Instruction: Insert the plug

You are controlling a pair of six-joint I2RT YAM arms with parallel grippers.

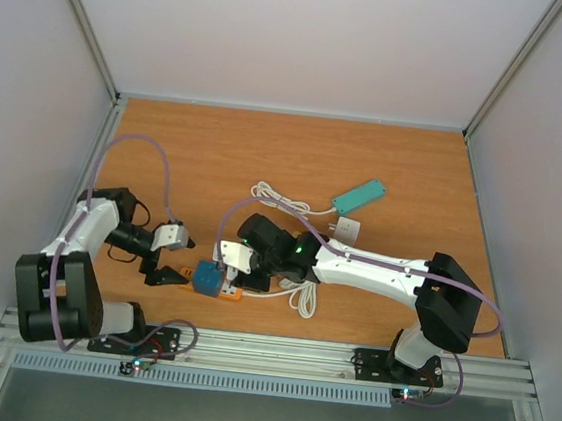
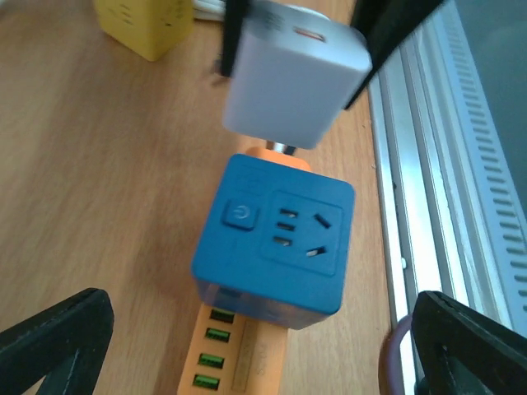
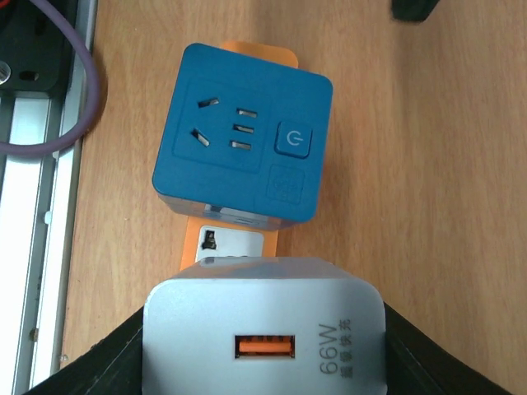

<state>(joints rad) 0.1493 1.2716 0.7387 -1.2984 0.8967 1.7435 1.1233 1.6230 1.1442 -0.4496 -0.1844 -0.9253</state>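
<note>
Near edge: left gripper [image 1: 178, 257], jaws spread wide and holding nothing, its two black fingers [image 2: 49, 341] flanking the blue socket cube [image 2: 276, 239] without touching it. The cube sits on the orange power strip [image 2: 239, 358]. Just beyond the cube, the right gripper [image 1: 234, 258] clamps the white charger plug [image 3: 263, 329] between its fingers, over the strip's open socket; metal prongs show beneath the plug body, and whether they have entered cannot be told. Farther back: a coiled white cable [image 1: 297, 293], then a teal block [image 1: 359, 195] on the wooden table [image 1: 415, 174]
</note>
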